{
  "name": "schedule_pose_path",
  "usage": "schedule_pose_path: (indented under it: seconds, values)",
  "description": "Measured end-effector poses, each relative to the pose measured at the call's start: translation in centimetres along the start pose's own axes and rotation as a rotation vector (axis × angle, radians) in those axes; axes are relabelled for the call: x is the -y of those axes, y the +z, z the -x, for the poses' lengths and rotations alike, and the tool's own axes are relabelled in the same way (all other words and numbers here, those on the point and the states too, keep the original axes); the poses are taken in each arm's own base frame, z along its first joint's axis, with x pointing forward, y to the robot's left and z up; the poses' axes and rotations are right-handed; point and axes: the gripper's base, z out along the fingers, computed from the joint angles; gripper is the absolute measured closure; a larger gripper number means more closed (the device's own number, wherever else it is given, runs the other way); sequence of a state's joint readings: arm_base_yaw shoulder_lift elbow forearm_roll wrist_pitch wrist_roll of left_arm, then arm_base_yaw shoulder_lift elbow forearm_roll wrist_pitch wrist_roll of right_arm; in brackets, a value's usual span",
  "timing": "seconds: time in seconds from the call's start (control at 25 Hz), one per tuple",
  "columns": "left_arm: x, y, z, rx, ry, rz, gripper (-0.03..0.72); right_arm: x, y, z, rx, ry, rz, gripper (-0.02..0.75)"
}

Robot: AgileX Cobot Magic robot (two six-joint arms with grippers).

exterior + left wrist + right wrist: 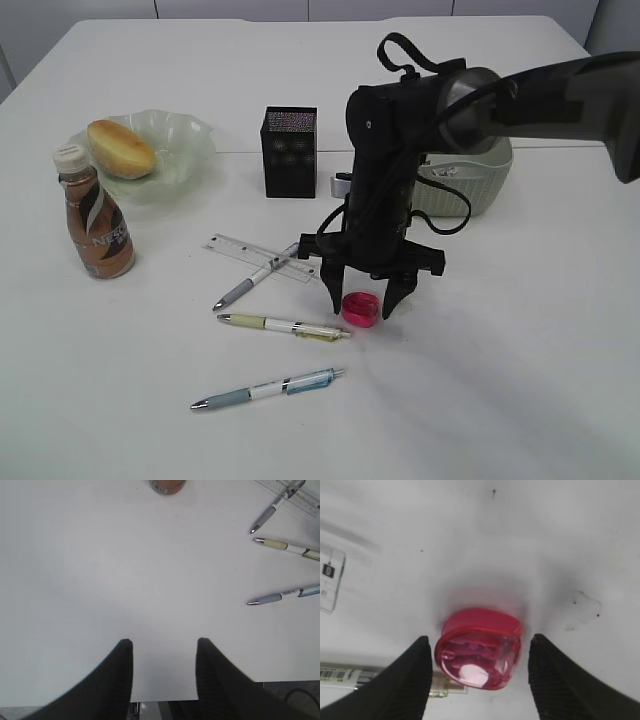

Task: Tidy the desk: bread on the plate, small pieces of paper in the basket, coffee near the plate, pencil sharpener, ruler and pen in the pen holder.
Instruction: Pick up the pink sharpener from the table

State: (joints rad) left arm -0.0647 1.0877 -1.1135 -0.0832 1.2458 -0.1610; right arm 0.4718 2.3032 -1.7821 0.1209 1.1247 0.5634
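Straddling the pink pencil sharpener (479, 649) on the desk (520, 340) with our right gripper (479, 675), jaws open either side and not touching, we find it directly below, while our left gripper (164, 652) hangs open, empty, farther off.

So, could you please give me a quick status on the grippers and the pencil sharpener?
Right gripper open, straddling pink pencil sharpener. Left gripper open, empty. Yellow pen beside sharpener.

The coffee (96, 222) label shows white lettering, apparently "NESC".
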Motion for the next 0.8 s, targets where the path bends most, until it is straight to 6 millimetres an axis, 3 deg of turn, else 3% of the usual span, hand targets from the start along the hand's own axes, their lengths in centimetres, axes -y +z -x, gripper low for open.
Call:
schedule_pose_path:
  seconds: [0.8]
  values:
    - [0.00, 0.00, 0.00, 0.000, 0.000, 0.000, 0.381, 0.14, 0.00, 0.01, 0.001, -0.006, -0.016, 0.290]
